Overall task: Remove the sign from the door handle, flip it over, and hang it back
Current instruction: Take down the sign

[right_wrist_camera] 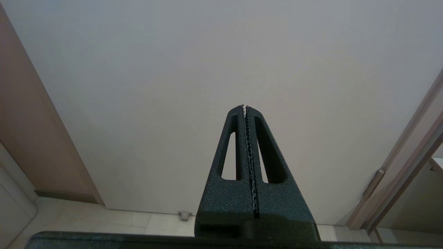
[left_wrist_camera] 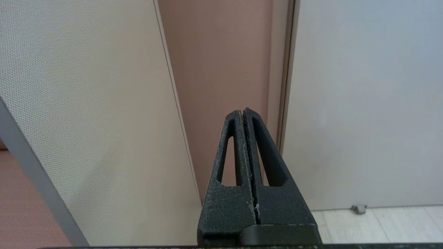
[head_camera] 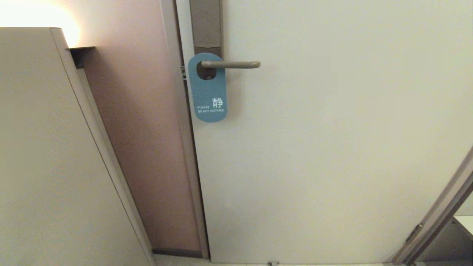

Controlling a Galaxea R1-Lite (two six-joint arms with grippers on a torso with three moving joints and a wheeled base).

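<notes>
2 hands parked low, out of the head view, each shown only by its own wrist camera. Going left to right across the head view: pale textured panel (head_camera: 44, 147) at far left, slanting away; pinkish-brown wall strip (head_camera: 140, 147) beside it; then door frame (head_camera: 184, 155); then wide off-white door (head_camera: 332, 147) filling the rest.

Near the door's left edge, tall narrow brown-grey plate (head_camera: 206, 26), with the door handle (head_camera: 231, 64) reaching level to the right from it. Hanging on that lever, right at its root against the plate: the sign (head_camera: 207, 88), blue face outward, white lettering near its lower end, round hole threaded over the lever, body dangling straight down flat against the door. At lower right, angled second frame edge (head_camera: 436, 218).

Left hand (left_wrist_camera: 244, 111): black fingers pressed together, pinching nothing, aimed toward the wall strip between panel and door, well below the sign. Right hand (right_wrist_camera: 244, 106): likewise pressed together with toothed pads meeting, gripping nothing, aimed at bare door. Small door stop (right_wrist_camera: 184, 215) at floor level below the door. Pale tiled floor (left_wrist_camera: 380, 224) along the bottom.
</notes>
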